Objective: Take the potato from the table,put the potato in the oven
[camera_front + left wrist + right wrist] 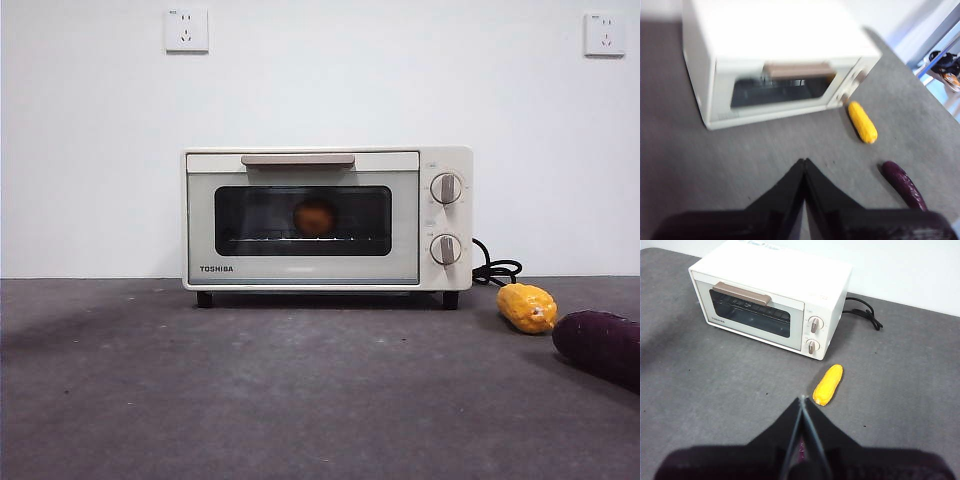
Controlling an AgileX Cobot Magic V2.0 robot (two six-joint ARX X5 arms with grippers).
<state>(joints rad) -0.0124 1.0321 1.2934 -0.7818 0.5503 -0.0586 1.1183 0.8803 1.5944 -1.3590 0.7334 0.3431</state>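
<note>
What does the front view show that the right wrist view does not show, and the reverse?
Only the front view shows the potato behind the closed oven door, two wall sockets, and the purple vegetable. Only the right wrist view shows the right end effector, shut and empty above the table, and the oven's top. Both show the oven, its knobs, the black cord and the corn.
</note>
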